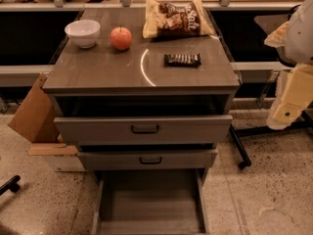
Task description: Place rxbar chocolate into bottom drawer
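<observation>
- Gaping nearest the camera, the bottom drawer (149, 204) stands pulled out. The two upper drawers (144, 129) jut over its back part, so a bar released too far in could catch on their fronts, I judge.
- Off to the right, beside the cabinet, hangs the gripper (288, 104); its jaws are released.
- On the counter (98, 67) the rxbar chocolate (182, 59) lies flat, not yet picked up — thin, and likely to slip from a shallow pinch.
- Just behind it sits the chip bag (176, 19), with the apple (121, 38) and bowl (82, 32) to the left — a careless reach could nudge them.
</observation>
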